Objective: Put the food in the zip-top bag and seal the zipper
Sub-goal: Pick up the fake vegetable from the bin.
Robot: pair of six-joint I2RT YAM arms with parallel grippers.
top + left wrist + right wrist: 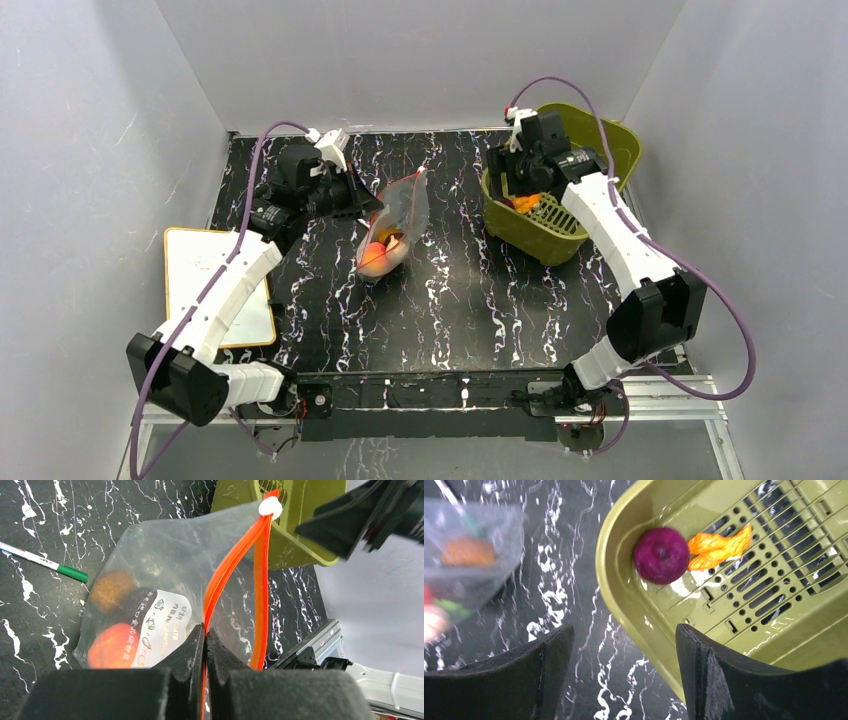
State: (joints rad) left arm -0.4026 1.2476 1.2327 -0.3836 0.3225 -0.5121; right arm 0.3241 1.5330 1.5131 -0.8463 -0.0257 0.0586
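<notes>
The clear zip-top bag (388,232) hangs mid-table, held up by my left gripper (368,203), which is shut on one lip of the red-orange zipper (226,575). The bag's mouth gapes open. Inside the bag (165,585) lie an orange-pink peach (112,645) and a brownish piece (111,589). My right gripper (507,178) is open and empty, over the near-left rim of the green basket (590,140). In the right wrist view (624,645) its fingers straddle the rim; a purple piece (661,555) and an orange piece (720,546) lie in the basket (624,540).
A white pen with a green cap (47,563) lies on the black marbled table behind the bag. A white board (212,284) sits at the table's left edge. Grey walls close in the table on three sides.
</notes>
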